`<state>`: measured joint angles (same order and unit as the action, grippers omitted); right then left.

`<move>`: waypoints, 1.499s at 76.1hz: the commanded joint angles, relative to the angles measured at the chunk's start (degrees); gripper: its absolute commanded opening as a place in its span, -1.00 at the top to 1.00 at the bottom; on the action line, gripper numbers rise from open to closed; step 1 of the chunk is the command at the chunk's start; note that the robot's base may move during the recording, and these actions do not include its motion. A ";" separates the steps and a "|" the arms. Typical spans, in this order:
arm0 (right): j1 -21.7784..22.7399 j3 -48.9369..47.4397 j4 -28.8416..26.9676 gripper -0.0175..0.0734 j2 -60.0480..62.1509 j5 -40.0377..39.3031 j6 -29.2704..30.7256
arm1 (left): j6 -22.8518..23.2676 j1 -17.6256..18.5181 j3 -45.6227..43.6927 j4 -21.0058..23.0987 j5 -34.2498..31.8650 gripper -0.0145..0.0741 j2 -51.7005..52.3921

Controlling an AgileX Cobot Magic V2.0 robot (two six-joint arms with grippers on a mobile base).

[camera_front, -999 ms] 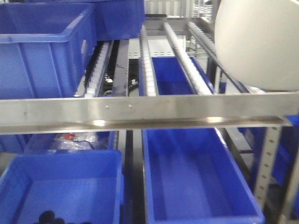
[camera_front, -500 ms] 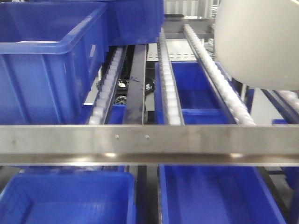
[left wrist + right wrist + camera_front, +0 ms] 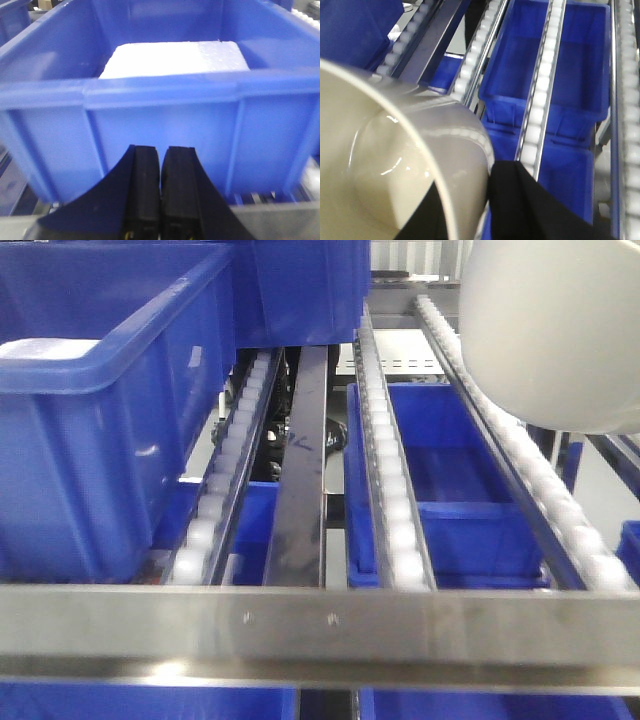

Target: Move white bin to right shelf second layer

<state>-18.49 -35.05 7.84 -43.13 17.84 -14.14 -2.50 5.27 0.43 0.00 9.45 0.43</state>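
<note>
Gripping the wall of the white bin [image 3: 395, 165] near its rim, the right gripper [image 3: 470, 210] has one dark finger inside the tub and one outside. The bin is tipped so its mouth faces the wrist camera; in the front view its rounded base [image 3: 555, 330] hangs above the roller lanes of the right shelf second layer [image 3: 400, 530], not touching them. The left gripper [image 3: 161, 195] has its fingers pressed together, empty, just before a blue crate [image 3: 160, 115] holding a white foam block [image 3: 172, 59].
</note>
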 commanded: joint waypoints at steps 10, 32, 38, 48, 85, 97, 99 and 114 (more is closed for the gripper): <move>0.41 -1.75 0.64 0.49 0.37 -5.54 -0.01 | 0.30 0.33 2.11 0.00 -5.01 0.48 0.80; 0.41 -1.75 0.64 0.49 0.37 -5.54 -0.01 | 0.30 0.33 2.11 0.00 -5.01 0.48 0.80; 0.41 -1.75 0.64 0.49 0.37 -5.54 -0.01 | 0.30 0.33 2.11 0.00 -5.01 0.48 0.80; 0.41 -1.75 0.64 0.49 0.37 -5.54 -0.01 | 0.30 0.33 2.11 0.00 -5.01 0.48 0.80; 0.41 -1.75 0.64 0.49 0.37 -5.54 -0.01 | 0.30 0.33 2.11 0.00 -5.01 0.48 0.80; 0.41 -1.75 0.64 0.49 0.37 -5.54 -0.01 | 0.30 0.33 2.11 0.00 -5.01 0.48 0.80; 0.41 -1.75 0.64 0.49 0.37 -5.54 -0.01 | 0.30 0.33 2.11 0.00 -5.01 0.48 0.80; 0.41 -1.75 0.64 0.49 0.37 -5.54 -0.01 | 0.30 0.33 2.11 0.00 -5.01 0.48 0.80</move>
<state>-18.49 -35.05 7.84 -43.13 17.84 -14.14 -2.50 5.27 0.43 0.00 9.45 0.43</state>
